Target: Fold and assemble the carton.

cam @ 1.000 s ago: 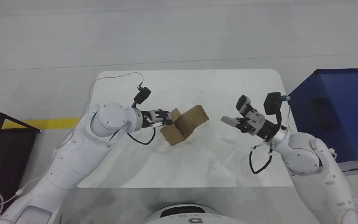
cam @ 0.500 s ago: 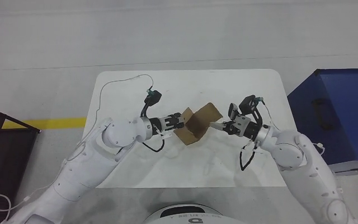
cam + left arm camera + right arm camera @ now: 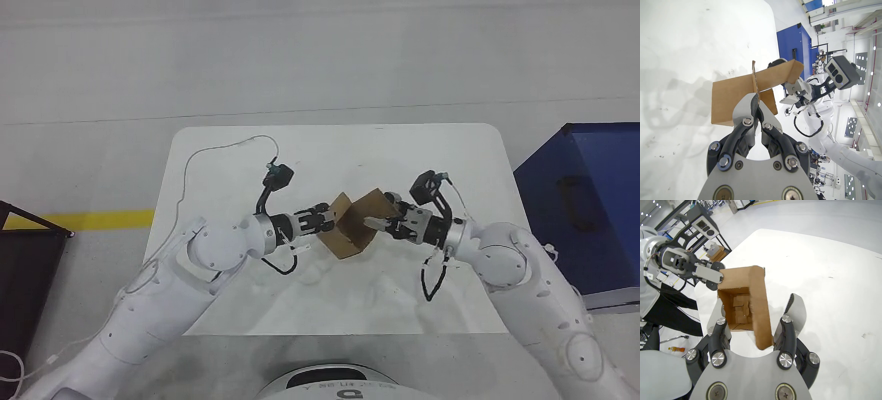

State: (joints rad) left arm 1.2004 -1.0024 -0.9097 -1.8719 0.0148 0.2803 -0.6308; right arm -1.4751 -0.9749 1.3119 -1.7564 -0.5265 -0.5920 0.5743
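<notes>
Starting on my left, my left gripper [image 3: 322,219] is pinched tight on a thin cardboard edge of the carton [image 3: 352,226], with both pads pressed flat against it and the corrugated rim standing up between them. The brown carton sits over the middle of the white table [image 3: 430,150], between my two grippers and tilted at an angle. I cannot tell whether its lowest corner touches the tabletop. Its open mouth faces my right wrist, and folded tabs overlap at the far end inside. One long side panel runs out from the mouth toward my right gripper [image 3: 383,222]. That gripper is spread wide, with the panel lying between its fingers. One finger is just beside the mouth's edge and the other stands apart over bare table, so it grips nothing. Farther right, off the table's edge, stands a blue bin [image 3: 590,190].
</notes>
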